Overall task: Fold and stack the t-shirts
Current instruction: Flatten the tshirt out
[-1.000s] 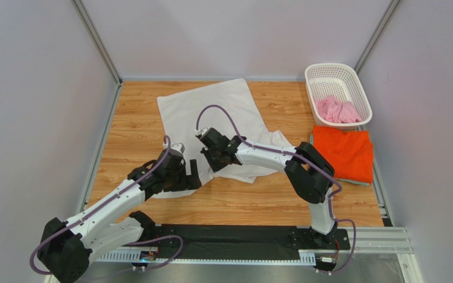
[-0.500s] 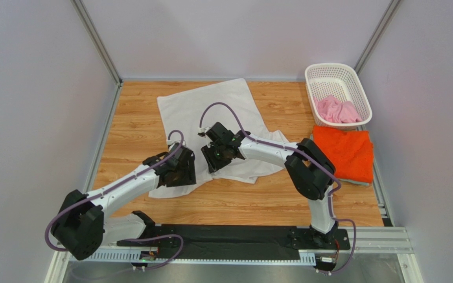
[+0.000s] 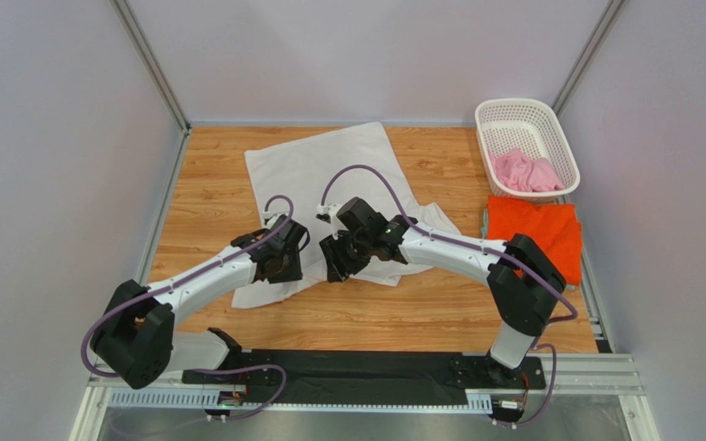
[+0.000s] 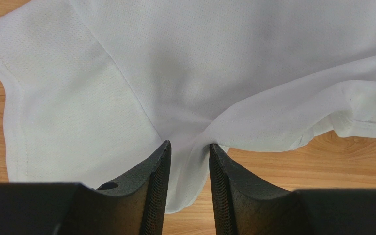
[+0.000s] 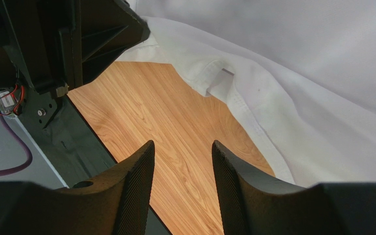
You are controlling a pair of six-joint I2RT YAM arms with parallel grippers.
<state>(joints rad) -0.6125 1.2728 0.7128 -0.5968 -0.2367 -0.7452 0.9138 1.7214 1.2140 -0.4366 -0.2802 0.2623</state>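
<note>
At the near edge of the wooden table (image 3: pixel 209 184), two black-and-white robot arms reach inward toward each other.

The left gripper (image 4: pixel 189 147) is set down on the near left part of a white t-shirt (image 3: pixel 329 170). Its jaws stand partly apart with a raised ridge of the cloth between them. They straddle the fabric without clearly pinching it.

Just to its right, the right gripper (image 5: pixel 183 144) hovers over bare wood. Its jaws are moderately apart and hold nothing. The shirt's rumpled near hem lies just beyond its fingertips.

The white shirt is spread across the middle of the table. Its far half is flat, its near half is creased, and one sleeve is splayed out to the right.

Farther right, an orange t-shirt (image 3: pixel 536 241) lies folded into a neat square near the table's right edge. Beyond it, in the far right corner, a pale pink t-shirt (image 3: pixel 527 172) sits crumpled inside a white lattice basket (image 3: pixel 518 101).

The step in hand looks like the first grasp for folding the white shirt, with the orange one apparently done and the pink one waiting. Next, the left jaws probably need to open again before closing firmly on the ridge. The right gripper then needs to reach forward and catch the hem, so both can lift one edge together and carry it over the flat half.
</note>
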